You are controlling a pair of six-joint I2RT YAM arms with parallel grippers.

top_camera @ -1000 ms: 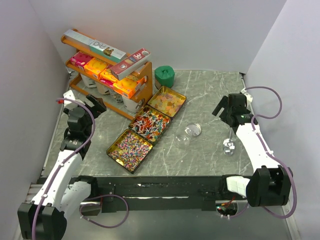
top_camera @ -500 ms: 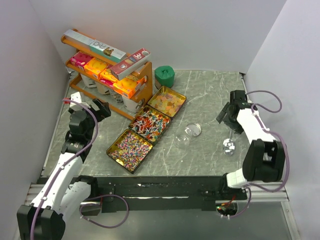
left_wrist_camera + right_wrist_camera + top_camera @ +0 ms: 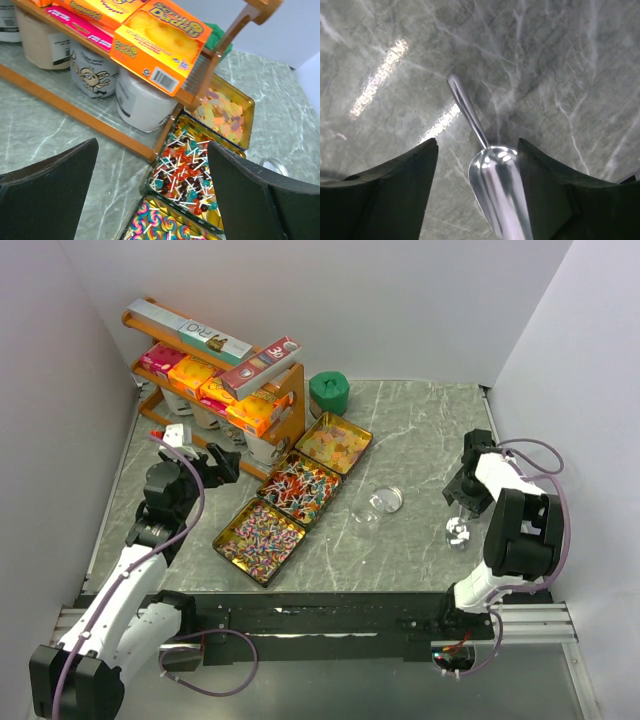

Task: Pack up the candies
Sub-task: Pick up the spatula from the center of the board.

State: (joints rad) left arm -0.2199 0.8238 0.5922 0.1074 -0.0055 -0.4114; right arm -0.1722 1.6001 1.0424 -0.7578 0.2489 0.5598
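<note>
The candies lie in three gold tins in a diagonal row. Pink-purple swirl lollipops [image 3: 262, 533] [image 3: 161, 226] are nearest, red-blue ball lollipops [image 3: 299, 486] [image 3: 192, 175] in the middle, orange-yellow gummies [image 3: 334, 441] [image 3: 223, 107] farthest. My left gripper [image 3: 208, 466] [image 3: 152, 150] hangs open left of the tins, above the shelf's foot, holding nothing. My right gripper [image 3: 463, 502] [image 3: 477, 150] points down, open, astride a shiny metal scoop [image 3: 458, 532] [image 3: 498, 192] lying on the table. The scoop's bowl sits close against the right finger [image 3: 555, 185], with a gap to the left finger [image 3: 390, 190].
A wooden shelf [image 3: 285, 410] [image 3: 210, 60] at back left carries orange and pink boxes and paper cups. A green lidded tub [image 3: 328, 393] stands behind the tins. A clear round jar [image 3: 387, 500] and its lid [image 3: 364, 517] lie mid-table. White walls close in both sides.
The right gripper swung down over the scoop and its jaws narrowed around it. The left gripper moved right and forward, toward the shelf and tins.
</note>
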